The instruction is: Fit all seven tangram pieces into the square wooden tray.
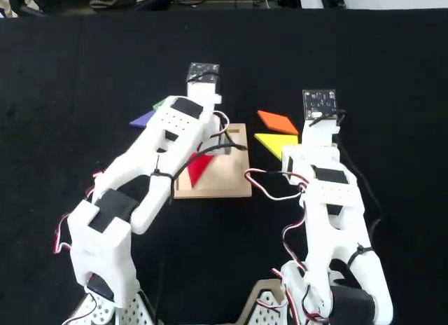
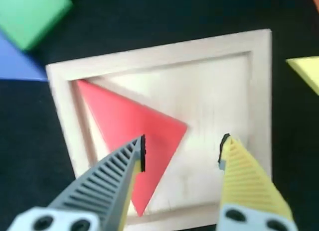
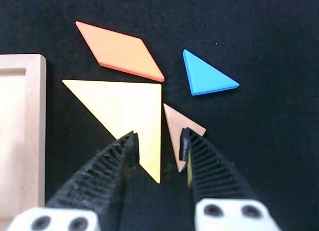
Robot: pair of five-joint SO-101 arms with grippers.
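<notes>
1. Left end effector (image 2: 183, 144) is hanging open, empty, over the tray (image 2: 159, 53); red triangle (image 2: 129, 124) is lying inside.
2. Right end effector (image 3: 158, 137), open and empty, is hovering over the yellow triangle (image 3: 124, 101) beside the tray; staying still looks next.

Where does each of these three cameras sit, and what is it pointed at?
High view: fixed above the table, looking down on both arms and the wooden tray.
Left wrist view: on that wrist, facing past the left gripper at the red triangle.
Right wrist view: likewise, past the right gripper at the yellow triangle.
All three share the tray.
</notes>
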